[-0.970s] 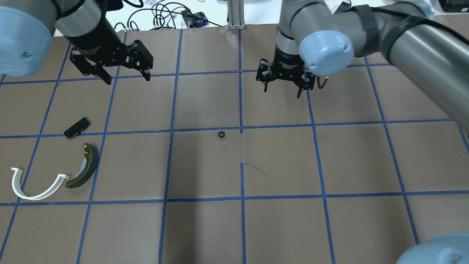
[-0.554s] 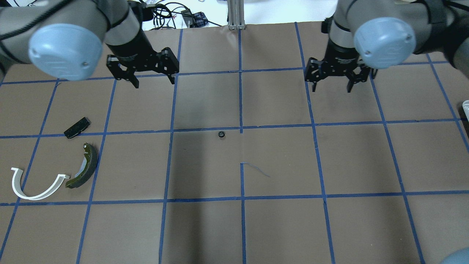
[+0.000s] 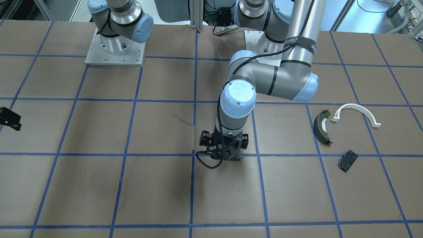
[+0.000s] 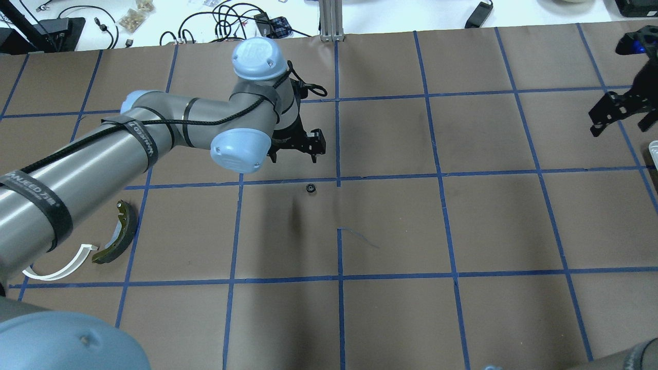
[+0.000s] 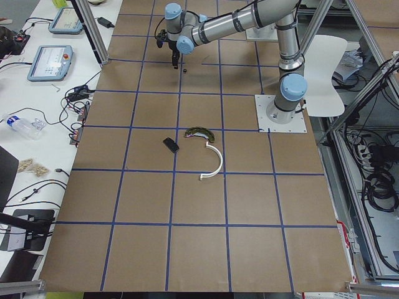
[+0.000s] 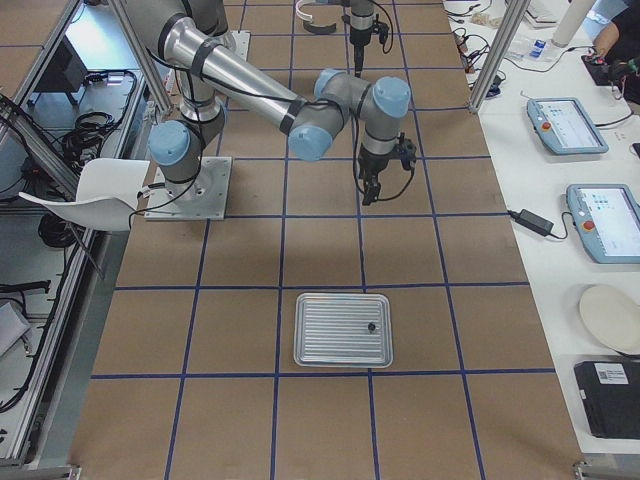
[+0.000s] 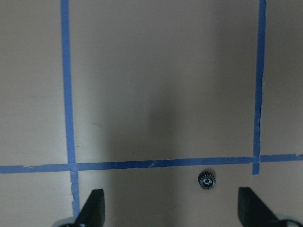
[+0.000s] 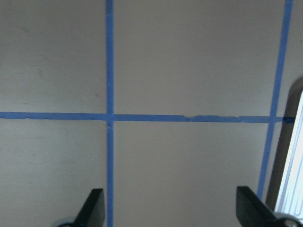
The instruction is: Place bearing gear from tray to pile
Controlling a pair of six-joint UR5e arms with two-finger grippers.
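In the last second the left gripper (image 4: 294, 157) has swung in over the table's middle, jaws wide apart and empty. The right gripper (image 4: 619, 126), also spread, has withdrawn to the right edge, so the pickup probably falls to the left arm. The small black toothed bearing gear (image 4: 310, 188) lies on the brown-papered table (image 4: 462, 318), at 5 o'clock from the left gripper in the overhead view. The pile's dark olive curved brake shoe (image 4: 119, 236) lies well apart at 8 o'clock.

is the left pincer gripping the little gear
No, the gear lies loose on the table, and the left pincer has its fingers wide apart, touching nothing.
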